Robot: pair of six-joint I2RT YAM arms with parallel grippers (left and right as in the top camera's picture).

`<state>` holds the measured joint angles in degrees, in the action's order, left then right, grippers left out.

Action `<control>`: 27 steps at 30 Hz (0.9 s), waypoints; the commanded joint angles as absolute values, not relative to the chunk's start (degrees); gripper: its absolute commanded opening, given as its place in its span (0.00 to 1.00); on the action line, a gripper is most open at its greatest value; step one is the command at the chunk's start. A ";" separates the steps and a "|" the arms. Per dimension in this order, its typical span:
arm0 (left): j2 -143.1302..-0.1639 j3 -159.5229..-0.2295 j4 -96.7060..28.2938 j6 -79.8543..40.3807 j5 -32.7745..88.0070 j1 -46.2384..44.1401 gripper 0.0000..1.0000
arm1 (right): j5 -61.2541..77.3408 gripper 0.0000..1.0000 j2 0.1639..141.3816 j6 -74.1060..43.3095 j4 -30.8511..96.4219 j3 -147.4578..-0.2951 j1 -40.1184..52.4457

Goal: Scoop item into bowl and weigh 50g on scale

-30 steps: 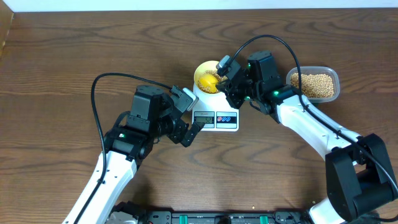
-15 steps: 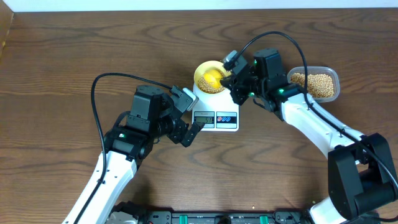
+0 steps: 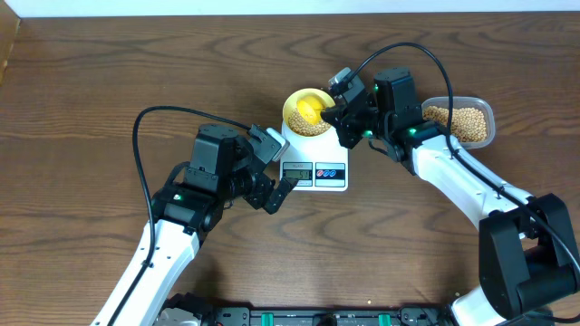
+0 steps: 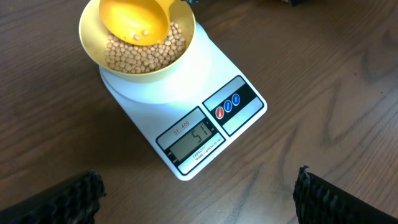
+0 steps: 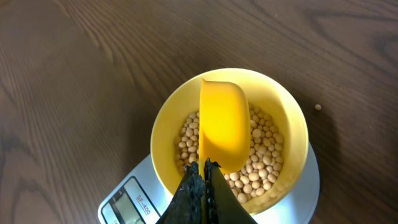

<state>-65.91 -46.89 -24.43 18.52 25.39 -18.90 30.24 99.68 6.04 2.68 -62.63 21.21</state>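
The pale-yellow bowl (image 3: 292, 107) (image 4: 144, 76) (image 5: 297, 134) stands on the white scale (image 3: 319, 150) (image 4: 186, 93) (image 5: 127, 198) and holds tan beans (image 4: 158, 53) (image 5: 264, 152). In the left wrist view the display reads 51. My right gripper (image 3: 338, 110) (image 5: 204, 168) is shut on the handle of a yellow scoop (image 3: 311, 112) (image 4: 134, 22) (image 5: 224, 124), which hangs over the bowl with a few beans in its hollow. My left gripper (image 3: 276, 169) (image 4: 199, 186) is open and holds nothing. It hovers well above the table at the scale's front left corner.
A clear plastic tub (image 3: 488, 116) of more beans (image 3: 458, 125) sits to the right of the scale, behind my right arm. One stray bean (image 5: 318, 107) lies on the wood beside the bowl. The table's front edge carries a black rail.
My right gripper has shifted a little right and back with the scoop, which stays over the bowl. The left arm has not moved.
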 commanded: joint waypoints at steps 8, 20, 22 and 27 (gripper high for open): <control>-66.24 -46.28 -24.58 19.66 25.93 -18.72 1.00 | 31.68 0.01 98.30 -1.52 1.87 -63.75 20.05; -66.24 -46.28 -24.58 19.66 25.93 -18.72 1.00 | 31.73 0.01 98.30 -11.94 1.15 -63.75 19.07; -66.24 -46.28 -24.58 19.68 25.93 -18.72 1.00 | 31.73 0.01 98.30 -11.25 1.02 -63.75 19.05; -66.24 -46.28 -24.58 19.68 25.93 -18.72 1.00 | 32.38 0.01 98.30 -10.72 1.13 -63.75 19.07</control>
